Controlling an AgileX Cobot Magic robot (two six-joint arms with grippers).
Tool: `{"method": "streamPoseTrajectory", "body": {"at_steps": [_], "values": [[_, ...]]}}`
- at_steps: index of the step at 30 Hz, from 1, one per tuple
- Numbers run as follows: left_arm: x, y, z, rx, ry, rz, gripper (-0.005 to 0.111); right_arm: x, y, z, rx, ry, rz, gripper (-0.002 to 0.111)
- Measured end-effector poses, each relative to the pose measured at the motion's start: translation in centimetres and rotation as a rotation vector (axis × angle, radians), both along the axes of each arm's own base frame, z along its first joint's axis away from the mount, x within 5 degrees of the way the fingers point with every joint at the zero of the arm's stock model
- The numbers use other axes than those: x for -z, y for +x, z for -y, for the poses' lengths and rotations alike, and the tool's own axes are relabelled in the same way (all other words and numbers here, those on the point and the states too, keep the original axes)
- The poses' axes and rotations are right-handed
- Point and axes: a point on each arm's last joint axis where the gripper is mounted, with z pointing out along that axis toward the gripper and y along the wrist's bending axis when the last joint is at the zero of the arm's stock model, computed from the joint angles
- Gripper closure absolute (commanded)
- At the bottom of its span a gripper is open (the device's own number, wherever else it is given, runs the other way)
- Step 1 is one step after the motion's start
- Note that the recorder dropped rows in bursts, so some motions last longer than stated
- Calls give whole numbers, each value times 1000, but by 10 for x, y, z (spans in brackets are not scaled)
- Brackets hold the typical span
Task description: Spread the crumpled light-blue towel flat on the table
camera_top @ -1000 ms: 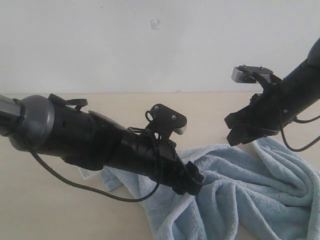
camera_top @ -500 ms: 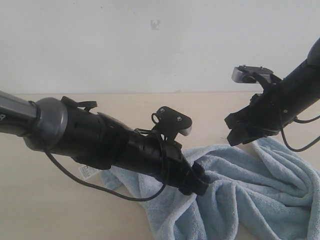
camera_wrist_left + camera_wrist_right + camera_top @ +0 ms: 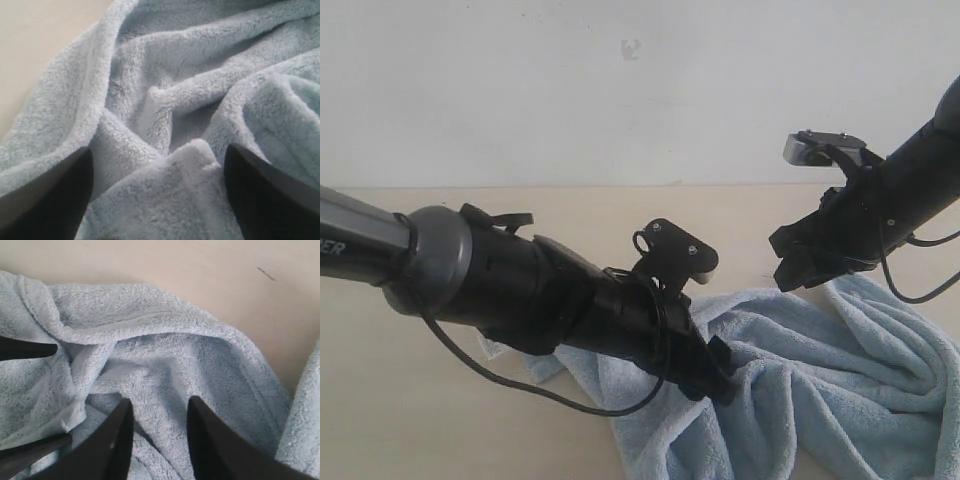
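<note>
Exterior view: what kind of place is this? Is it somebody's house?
Probably a robot lab, not a house. Two black robot arms, the left arm and the right arm, reach over a plain beige table with a crumpled blue towel, and the wall behind is plain white.
</note>
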Motion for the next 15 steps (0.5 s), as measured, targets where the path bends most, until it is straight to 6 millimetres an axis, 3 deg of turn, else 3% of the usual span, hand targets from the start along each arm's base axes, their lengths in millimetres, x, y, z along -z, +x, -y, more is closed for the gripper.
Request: {"method": "streamPoseTrajectory", "body": {"at_steps": [11, 15], "values": [[10, -4, 4, 5, 30, -3, 39, 0, 0, 0, 0, 0, 0, 74], [10, -3, 3, -46, 76, 44, 68, 0, 0, 0, 0, 0, 0, 74]]}}
